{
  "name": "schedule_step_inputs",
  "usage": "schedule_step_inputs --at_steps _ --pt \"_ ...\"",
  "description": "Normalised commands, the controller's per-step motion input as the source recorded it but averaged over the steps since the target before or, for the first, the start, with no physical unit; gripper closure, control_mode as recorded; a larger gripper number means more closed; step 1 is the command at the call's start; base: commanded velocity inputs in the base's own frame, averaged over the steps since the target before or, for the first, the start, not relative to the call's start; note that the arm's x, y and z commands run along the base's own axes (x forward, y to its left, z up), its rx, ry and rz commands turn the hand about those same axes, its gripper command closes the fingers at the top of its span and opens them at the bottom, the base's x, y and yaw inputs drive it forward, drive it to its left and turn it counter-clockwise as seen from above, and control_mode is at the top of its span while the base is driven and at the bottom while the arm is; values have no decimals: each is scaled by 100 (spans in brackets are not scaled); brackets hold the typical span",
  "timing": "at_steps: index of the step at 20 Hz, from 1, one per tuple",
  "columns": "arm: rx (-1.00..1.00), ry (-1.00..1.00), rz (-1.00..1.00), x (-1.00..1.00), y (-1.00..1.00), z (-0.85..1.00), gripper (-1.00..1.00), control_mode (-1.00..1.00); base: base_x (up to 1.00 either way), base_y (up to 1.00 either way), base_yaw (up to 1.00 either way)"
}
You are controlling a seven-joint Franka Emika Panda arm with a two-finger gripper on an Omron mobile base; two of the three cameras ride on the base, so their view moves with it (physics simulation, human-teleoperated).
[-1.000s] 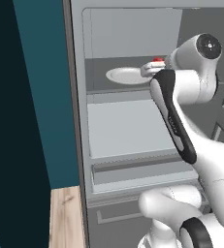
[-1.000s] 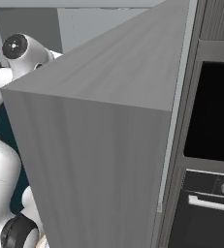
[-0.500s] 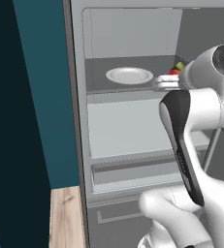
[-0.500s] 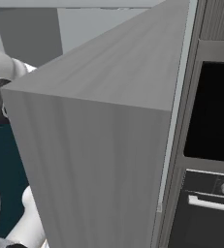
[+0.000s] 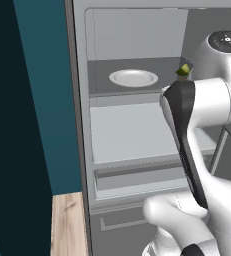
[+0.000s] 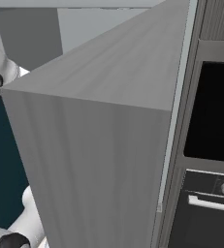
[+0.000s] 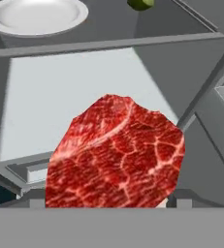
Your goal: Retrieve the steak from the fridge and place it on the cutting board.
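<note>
We see the steak [image 7: 116, 155] filling the near hand view at 6 o'clock, clamped in the gripper with jaws spread wide around it. Since a second ago the arm has stayed near the fridge [image 5: 137, 135] shelf, plate [image 5: 133, 77] still uncovered at 11 o'clock. Retrieval looks done; cutting board next.

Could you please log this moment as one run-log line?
phase: retrieving | steak: held in jaws, outside shelves | fridge: open | plate: on upper shelf

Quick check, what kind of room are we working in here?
A kitchen, most likely: an open fridge with shelves holding a white plate, a built-in oven beside it, and the steak close before the hand camera.
</note>
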Motion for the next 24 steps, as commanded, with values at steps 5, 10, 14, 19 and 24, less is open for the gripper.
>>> schedule_step_inputs --at_steps 5,10,14,19,24 --pt "0 18 0 -1 -2 -36 100 -100 0 0 0" --pt "1 0 0 -20 0 -31 100 -100 0 0 0" --pt "6 -3 0 -47 -2 -15 100 -100 0 0 0" --pt "7 -5 0 -62 -2 -4 100 -100 0 0 0" --pt "0 0 0 -16 0 -18 100 -100 0 0 0"
